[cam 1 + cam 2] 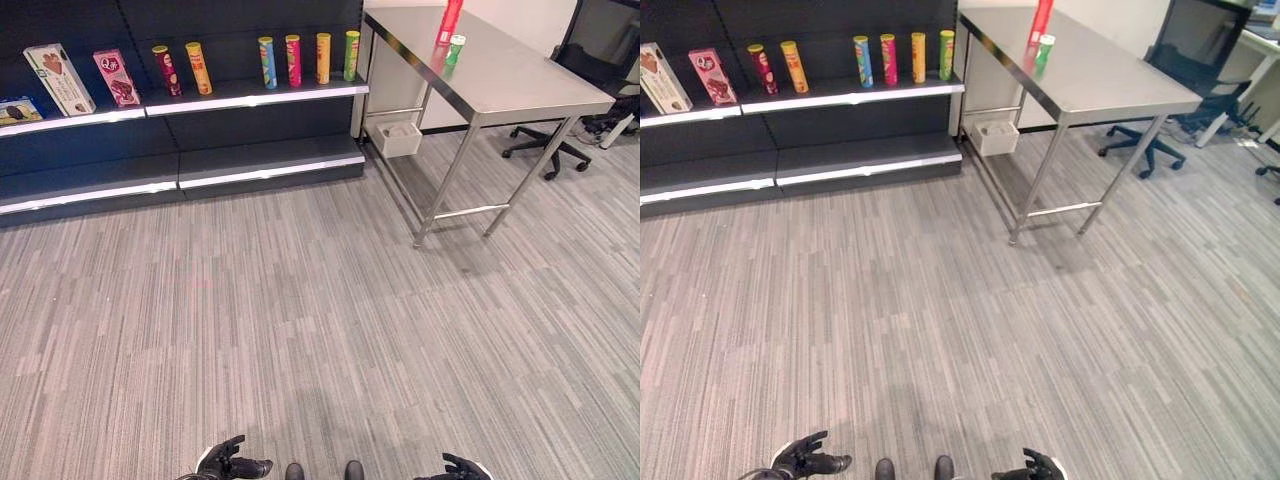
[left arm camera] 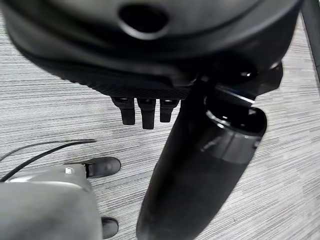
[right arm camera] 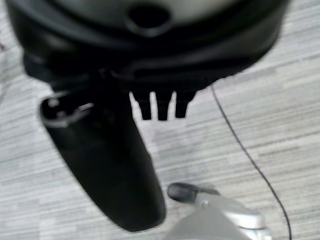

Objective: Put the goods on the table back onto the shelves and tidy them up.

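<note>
A tall red can (image 1: 449, 22) and a short green can (image 1: 456, 47) stand at the far end of the steel table (image 1: 520, 85) at the upper right. The dark shelf (image 1: 250, 95) at the back left carries several upright cans (image 1: 293, 60) and some snack boxes (image 1: 60, 78). Both hands hang low, far from the table and the shelf. My left hand (image 1: 228, 464) is open with relaxed fingers (image 2: 142, 112) over the floor. My right hand (image 1: 458, 468) is open as well, its fingers (image 3: 162, 107) holding nothing.
A white bin (image 1: 396, 137) sits under the table by the shelf's end. A black office chair (image 1: 560, 140) stands behind the table at the right. A lower shelf board (image 1: 270, 165) runs below the stocked one. Grey striped carpet (image 1: 320, 320) lies between me and both.
</note>
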Controlling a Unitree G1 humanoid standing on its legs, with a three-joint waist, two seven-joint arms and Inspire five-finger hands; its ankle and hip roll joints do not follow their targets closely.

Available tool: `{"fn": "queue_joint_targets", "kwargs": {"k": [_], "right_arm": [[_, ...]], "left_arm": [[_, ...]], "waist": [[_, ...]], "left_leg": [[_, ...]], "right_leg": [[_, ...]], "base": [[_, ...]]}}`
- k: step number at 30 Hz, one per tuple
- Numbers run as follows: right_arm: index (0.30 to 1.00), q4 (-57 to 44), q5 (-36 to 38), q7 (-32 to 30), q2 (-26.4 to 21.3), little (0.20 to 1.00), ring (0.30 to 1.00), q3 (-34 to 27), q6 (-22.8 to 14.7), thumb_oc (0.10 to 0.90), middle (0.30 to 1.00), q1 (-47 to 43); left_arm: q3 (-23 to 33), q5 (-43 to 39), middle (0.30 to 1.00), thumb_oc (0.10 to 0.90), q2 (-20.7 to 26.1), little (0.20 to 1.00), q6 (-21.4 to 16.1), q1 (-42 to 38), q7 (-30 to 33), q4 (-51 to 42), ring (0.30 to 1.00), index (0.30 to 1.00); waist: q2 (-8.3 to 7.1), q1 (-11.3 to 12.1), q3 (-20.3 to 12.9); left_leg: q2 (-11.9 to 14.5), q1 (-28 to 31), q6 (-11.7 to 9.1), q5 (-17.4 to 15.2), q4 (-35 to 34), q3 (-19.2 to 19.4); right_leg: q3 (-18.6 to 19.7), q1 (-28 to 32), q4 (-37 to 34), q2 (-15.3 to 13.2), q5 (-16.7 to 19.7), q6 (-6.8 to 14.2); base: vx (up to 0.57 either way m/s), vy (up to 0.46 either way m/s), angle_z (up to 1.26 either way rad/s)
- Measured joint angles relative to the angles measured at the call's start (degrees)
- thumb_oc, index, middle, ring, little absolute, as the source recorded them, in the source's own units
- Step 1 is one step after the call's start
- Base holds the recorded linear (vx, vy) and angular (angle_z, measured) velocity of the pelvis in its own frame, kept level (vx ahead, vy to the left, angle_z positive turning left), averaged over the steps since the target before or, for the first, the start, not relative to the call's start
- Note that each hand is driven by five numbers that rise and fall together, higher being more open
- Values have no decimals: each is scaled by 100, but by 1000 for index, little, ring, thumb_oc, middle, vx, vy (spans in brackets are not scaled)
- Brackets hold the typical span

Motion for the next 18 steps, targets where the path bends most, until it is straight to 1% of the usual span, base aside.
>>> {"fn": "queue_joint_targets", "kwargs": {"k": [6, 8, 13, 14, 15, 16, 17, 18], "right_arm": [[900, -61, -2, 0, 0, 900, 900, 4, 1, 800, 900, 10], [900, -200, -3, 0, 0, 900, 900, 7, 2, 800, 900, 41], [900, -253, -2, 1, 0, 900, 900, 48, -26, 800, 900, -73], [900, -248, -2, -2, -5, 900, 900, 47, -27, 800, 900, -104], [900, -254, -2, 2, -3, 900, 900, 62, -42, 800, 900, -157], [900, -253, -2, 3, -3, 900, 900, 75, -64, 800, 900, -210], [900, -247, -1, -2, -4, 900, 900, 73, -82, 800, 900, -278], [900, -340, 12, -3, -8, 900, 900, 47, -106, 800, 900, -339]], "left_arm": [[-42, 18, 900, 800, 4, 900, 0, 4, 3, -28, 900, 900], [-43, 20, 900, 800, 2, 900, -2, 8, 3, -56, 900, 900], [-42, 19, 900, 800, 16, 900, -2, -57, 7, -56, 900, 900], [-41, 18, 900, 800, 16, 900, -2, -73, 9, -56, 900, 900], [-43, 11, 900, 800, 37, 900, -2, -103, 8, -84, 900, 900], [-41, 3, 900, 800, 79, 900, -2, -142, 9, -162, 900, 900], [-39, -1, 900, 800, 124, 900, -10, -188, 9, -237, 900, 900], [-26, -14, 900, 800, 196, 900, -16, -299, 28, -402, 900, 900]], "waist": [[3, -4, 9], [13, -4, 47], [14, -11, 138], [13, 2, 176], [-12, 12, 277], [-64, 38, 362], [-115, 53, 491], [-239, 47, 736]], "left_leg": [[4, -6, -4, 4, 14, -1], [9, -6, -12, 11, 26, -3], [26, -109, -52, 22, 77, -13], [31, -128, -71, 36, 88, -14], [37, -249, -124, 3, 294, -22], [38, -452, -216, -58, 570, -26], [35, -678, -263, -85, 920, -49], [21, -1532, -414, -174, 2317, -191]], "right_leg": [[0, -5, 0, 4, 1, -2], [-2, -3, 0, 9, 23, -35], [15, -88, -1, 27, -1, -20], [9, -102, 1, 40, 28, -65], [9, -116, 0, 40, 5, -43], [12, -190, 1, 30, -6, -75], [5, -219, 2, 22, -16, -111], [-12, -502, 366, 36, -59, -457]], "base": [[14, -37, 0], [3, -76, 1], [-38, -81, 1], [-85, -123, 6], [-75, -141, 3], [-119, -221, 11], [-106, -219, 30], [-24, -231, 48]]}}
